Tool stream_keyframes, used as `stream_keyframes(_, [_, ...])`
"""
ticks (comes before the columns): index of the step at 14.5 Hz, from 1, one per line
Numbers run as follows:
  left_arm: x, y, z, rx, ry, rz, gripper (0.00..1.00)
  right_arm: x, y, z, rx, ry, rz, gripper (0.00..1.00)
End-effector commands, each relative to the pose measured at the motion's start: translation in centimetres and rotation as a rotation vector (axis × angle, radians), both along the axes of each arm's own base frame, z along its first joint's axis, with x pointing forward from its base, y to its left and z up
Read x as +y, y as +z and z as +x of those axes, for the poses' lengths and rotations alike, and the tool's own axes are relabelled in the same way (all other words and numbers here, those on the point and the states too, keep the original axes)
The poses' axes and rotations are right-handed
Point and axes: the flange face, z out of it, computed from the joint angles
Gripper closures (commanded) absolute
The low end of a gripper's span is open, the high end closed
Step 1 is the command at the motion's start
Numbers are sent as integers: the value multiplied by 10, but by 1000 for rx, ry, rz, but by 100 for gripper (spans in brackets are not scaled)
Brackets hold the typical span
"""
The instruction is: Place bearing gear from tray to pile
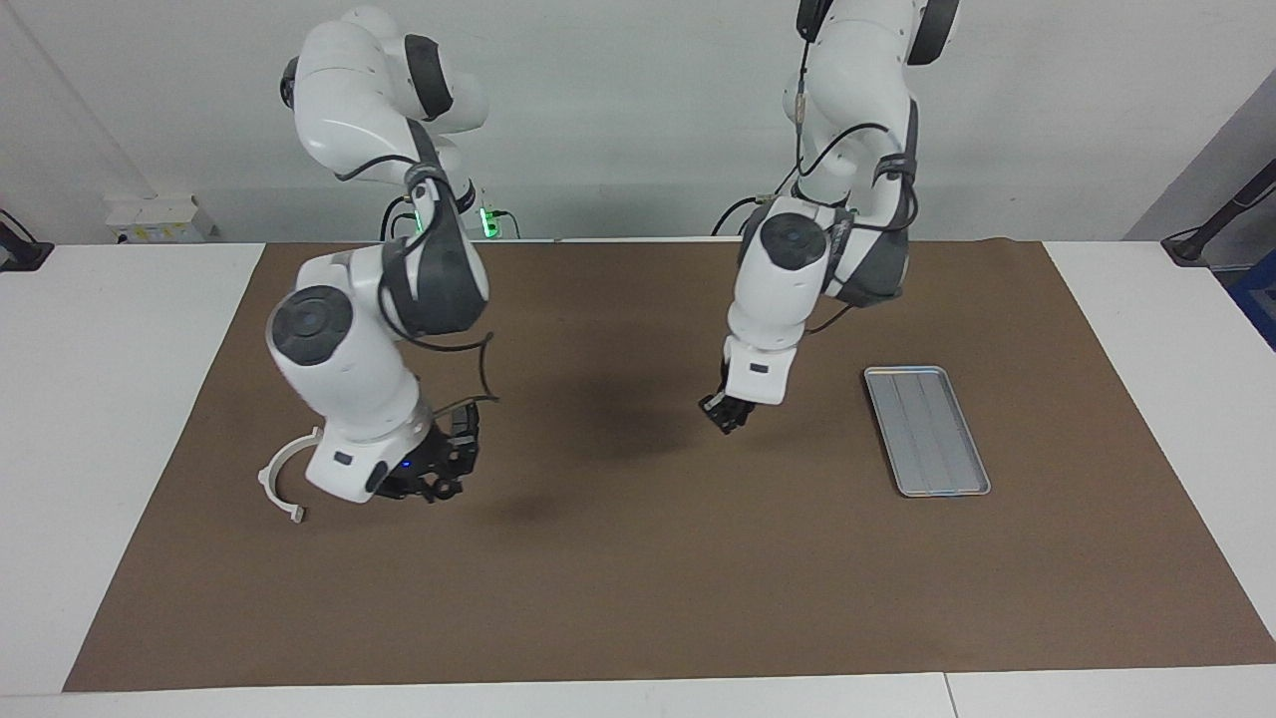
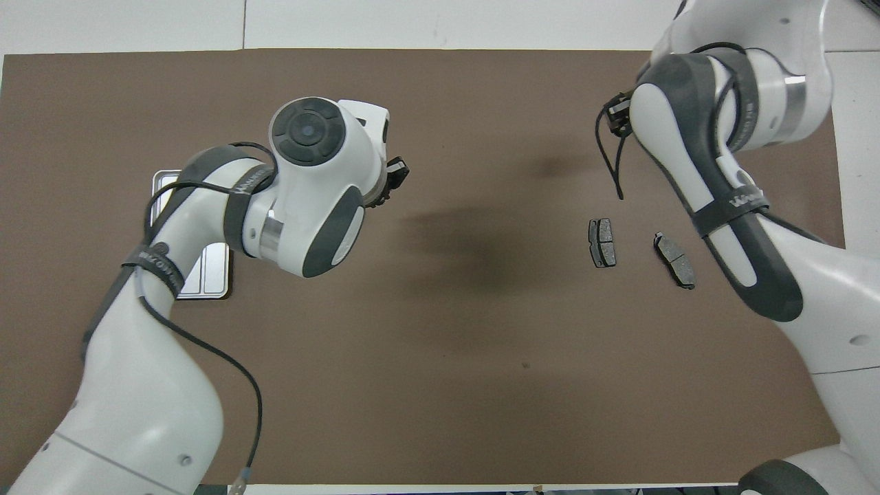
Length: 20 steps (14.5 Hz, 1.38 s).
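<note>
The silver tray lies empty toward the left arm's end of the mat; in the overhead view the left arm covers most of the tray. The pile shows as a white half-ring bracket and two dark pads. My right gripper hangs low over the mat beside the bracket, shut on a small dark round piece, the bearing gear. My left gripper is shut on a small piece over the mat between the tray and the middle.
A brown mat covers the white table. The right arm's hand hides the two pads in the facing view and the bracket in the overhead view. Bare mat lies between the pile and the tray.
</note>
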Motion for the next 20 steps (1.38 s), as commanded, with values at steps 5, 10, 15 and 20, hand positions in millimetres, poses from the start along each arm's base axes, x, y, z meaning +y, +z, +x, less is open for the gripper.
stream_keyframes(5, [-35, -58, 11, -16, 33, 14, 100, -77, -42, -33, 42, 56, -46, 100])
stream_keyframes(10, [-36, -65, 7, -16, 34, 16, 100, -91, -79, -55, 13, 98, -48, 100])
stream_keyframes(15, [-37, -68, 5, -16, 32, 17, 100, -99, -99, -67, 0, 116, -48, 100])
stream_keyframes(20, [-39, -76, -2, -4, 23, 29, 100, -97, -112, -71, -3, 113, -47, 100])
